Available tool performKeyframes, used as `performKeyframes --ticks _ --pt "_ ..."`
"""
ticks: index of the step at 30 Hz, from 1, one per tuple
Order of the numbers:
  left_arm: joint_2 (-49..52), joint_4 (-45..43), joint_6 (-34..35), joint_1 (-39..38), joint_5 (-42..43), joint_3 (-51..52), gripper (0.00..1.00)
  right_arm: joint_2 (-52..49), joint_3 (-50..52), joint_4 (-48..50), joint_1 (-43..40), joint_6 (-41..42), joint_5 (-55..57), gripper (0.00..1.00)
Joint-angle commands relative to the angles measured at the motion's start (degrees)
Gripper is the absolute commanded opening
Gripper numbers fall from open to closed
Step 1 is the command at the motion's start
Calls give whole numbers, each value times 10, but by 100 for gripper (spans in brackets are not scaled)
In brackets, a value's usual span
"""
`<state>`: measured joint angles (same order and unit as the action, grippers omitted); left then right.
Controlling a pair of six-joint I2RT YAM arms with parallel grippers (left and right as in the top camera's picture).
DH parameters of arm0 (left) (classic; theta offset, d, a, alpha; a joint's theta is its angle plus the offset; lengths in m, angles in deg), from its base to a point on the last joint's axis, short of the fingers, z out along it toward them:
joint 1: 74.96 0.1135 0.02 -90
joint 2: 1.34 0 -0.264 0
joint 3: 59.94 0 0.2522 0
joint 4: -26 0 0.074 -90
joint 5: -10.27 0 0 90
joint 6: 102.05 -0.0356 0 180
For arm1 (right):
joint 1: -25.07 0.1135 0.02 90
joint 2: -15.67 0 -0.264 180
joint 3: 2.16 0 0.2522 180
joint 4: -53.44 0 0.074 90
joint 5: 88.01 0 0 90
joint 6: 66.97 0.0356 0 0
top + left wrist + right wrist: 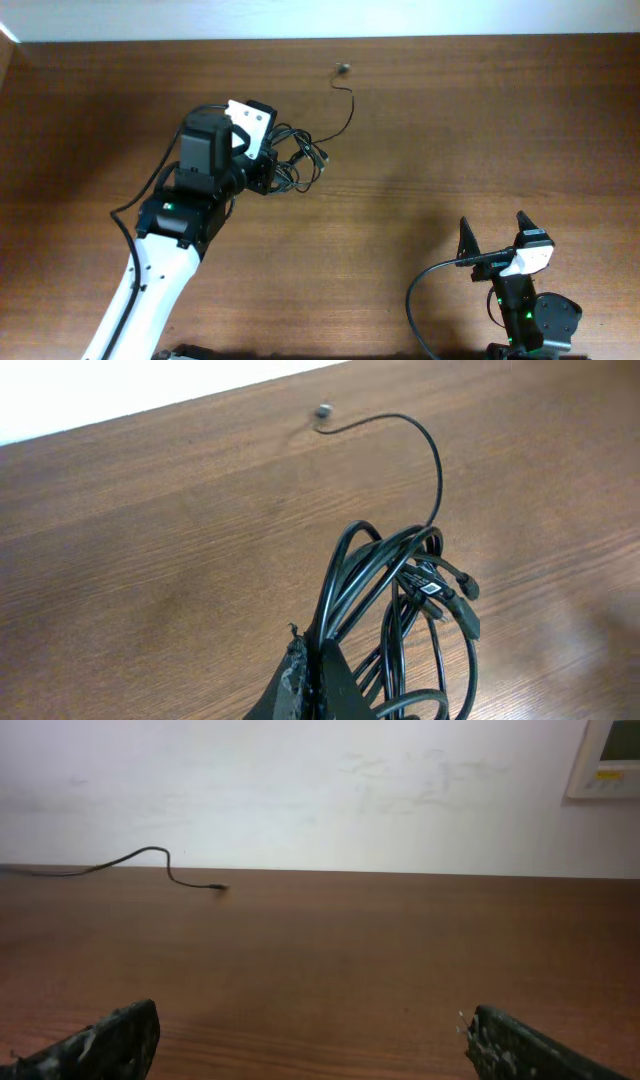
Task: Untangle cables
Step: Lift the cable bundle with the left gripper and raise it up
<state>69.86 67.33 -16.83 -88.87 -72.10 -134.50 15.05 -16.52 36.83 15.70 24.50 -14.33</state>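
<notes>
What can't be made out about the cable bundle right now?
- Hold of the left gripper on the cables: covered by the arm's wrist overhead, cut off by the bottom edge in the left wrist view.
- Cable count: loops overlap in the left wrist view, too thin overhead.
- Plug on the loose end: too small in every view.
- Right wrist view: the tangle lies beyond the left edge.

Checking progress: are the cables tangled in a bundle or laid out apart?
Tangled: the cables loop over one another in one bundle at the left hand; only one plug end trails free.
</notes>
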Motion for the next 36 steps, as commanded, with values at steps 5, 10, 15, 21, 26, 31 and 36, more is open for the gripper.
performKeyframes --ticks 5,10,15,21,26,31,36 --pt "-14 -71 184 0 0 -9 0 4 3 -4 4 0 5 99" --pt "-14 -105 251 0 0 -9 0 4 3 -2 4 0 5 99" --pt "-14 -56 342 0 57 -9 0 4 3 45 4 68 -62 99" --pt "-14 -46 348 -12 65 -9 0 4 2 166 4 242 -73 99" --pt "-14 -48 348 -13 63 -9 0 -32 -21 113 3 254 -77 99" --pt "-14 -73 348 -13 61 -9 0 -189 -135 68 3 228 -116 99" --pt "-14 -119 348 -13 61 -9 0 -455 -419 -205 3 221 -195 99"
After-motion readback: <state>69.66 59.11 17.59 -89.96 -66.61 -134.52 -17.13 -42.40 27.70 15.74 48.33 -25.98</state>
